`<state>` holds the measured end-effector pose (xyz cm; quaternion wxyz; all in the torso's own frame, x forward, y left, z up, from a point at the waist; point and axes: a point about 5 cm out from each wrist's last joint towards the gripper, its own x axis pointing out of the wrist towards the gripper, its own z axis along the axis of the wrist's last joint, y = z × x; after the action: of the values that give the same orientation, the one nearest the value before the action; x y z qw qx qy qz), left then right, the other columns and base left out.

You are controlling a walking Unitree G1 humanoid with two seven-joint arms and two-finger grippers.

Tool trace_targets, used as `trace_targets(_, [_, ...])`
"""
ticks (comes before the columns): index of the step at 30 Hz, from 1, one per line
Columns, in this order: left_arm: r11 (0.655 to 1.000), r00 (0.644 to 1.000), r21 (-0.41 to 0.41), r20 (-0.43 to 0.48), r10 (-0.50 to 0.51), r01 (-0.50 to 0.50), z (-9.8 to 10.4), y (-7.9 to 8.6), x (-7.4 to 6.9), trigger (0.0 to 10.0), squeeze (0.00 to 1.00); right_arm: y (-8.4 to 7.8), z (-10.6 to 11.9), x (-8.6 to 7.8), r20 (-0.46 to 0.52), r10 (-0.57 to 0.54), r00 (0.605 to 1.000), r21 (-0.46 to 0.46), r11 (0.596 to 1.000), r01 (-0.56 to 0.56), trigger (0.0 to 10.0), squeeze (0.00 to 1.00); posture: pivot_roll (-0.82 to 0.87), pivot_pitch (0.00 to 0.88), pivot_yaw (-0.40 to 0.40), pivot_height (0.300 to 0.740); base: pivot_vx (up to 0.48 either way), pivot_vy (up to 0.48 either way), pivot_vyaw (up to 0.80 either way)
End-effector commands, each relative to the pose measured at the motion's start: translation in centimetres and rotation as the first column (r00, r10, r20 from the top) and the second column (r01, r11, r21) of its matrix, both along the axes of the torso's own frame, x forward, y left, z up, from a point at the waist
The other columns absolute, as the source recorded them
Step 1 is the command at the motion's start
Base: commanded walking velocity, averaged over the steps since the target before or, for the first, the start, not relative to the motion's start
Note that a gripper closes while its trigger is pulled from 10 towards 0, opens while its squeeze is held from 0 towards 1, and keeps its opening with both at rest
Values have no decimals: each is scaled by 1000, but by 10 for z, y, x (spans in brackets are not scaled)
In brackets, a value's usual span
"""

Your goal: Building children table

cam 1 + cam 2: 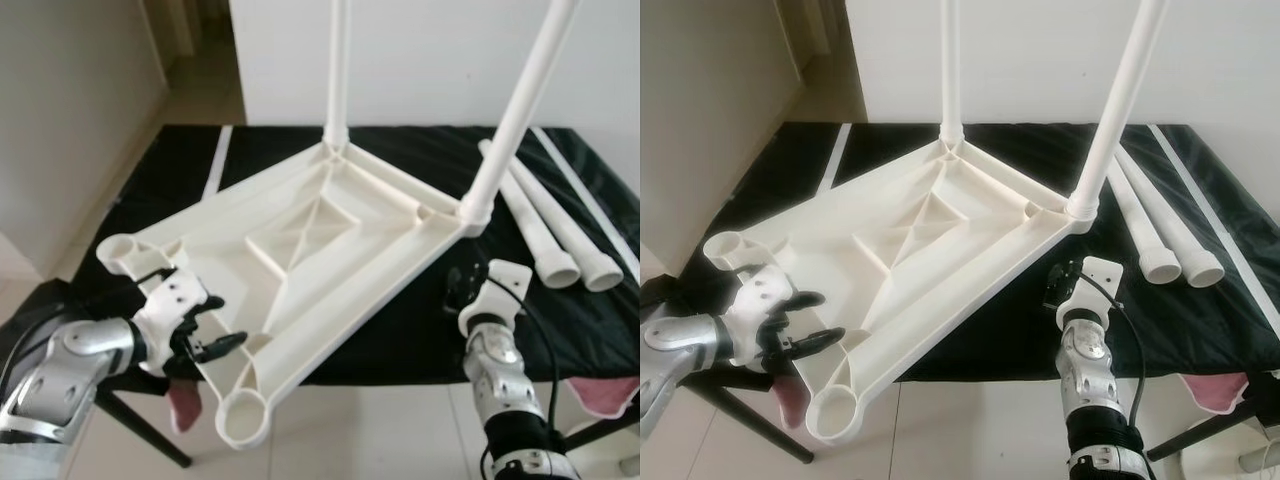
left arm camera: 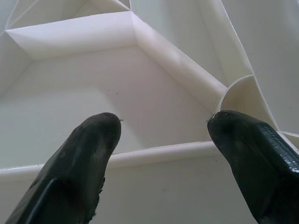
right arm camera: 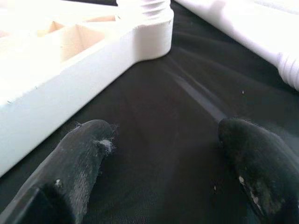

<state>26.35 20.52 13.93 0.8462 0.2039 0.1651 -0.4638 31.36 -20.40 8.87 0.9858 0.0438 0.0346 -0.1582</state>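
Observation:
The white plastic tabletop (image 1: 320,240) lies upside down on the black-covered table (image 1: 400,330). Two white legs stand in its sockets, one at the far corner (image 1: 338,70) and one at the right corner (image 1: 520,110). Two loose legs (image 1: 540,225) lie on the cloth to the right. The near socket (image 1: 245,415) and the left socket (image 1: 125,248) are bare. My left gripper (image 1: 205,335) is open at the tabletop's near-left rim (image 2: 159,154), beside the near socket. My right gripper (image 1: 462,285) hovers open over the cloth just short of the right corner (image 3: 145,28), holding nothing.
A thin white strip (image 1: 590,200) lies along the cloth's right side and a white strip (image 1: 217,165) along its far left. A pink cloth (image 1: 605,395) hangs at the near right and a pink item (image 1: 185,405) below the near-left edge. A white wall stands behind the table.

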Motion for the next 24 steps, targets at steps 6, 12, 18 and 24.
trace_targets(6, [988, 977, 6, -150, -149, 151, -25, -22, -25, 10000, 0, 13, -5, 8, -51, 75, 996, 18, 997, -74, 10000, 0, 37, 1, -9, 740, 0, 0, 0])
trace_targets(12, [970, 957, -31, -160, -242, 240, -33, -53, -37, 10000, 0, 30, 7, 28, -60, 212, 975, 2, 977, -213, 10000, 0, 40, 2, -6, 740, 0, 0, 0])
trace_targets(18, [965, 961, -90, -103, -255, 246, -27, -78, -31, 10000, 0, 43, 13, 44, -120, 343, 932, -14, 938, -347, 10000, 0, 39, 2, -6, 740, 0, 0, 0])
trace_targets(24, [970, 977, -121, -23, -213, 209, -21, -93, -21, 10000, 0, 37, 19, 51, -113, 311, 944, -38, 948, -317, 10000, 0, 43, 5, -10, 740, 0, 0, 0])
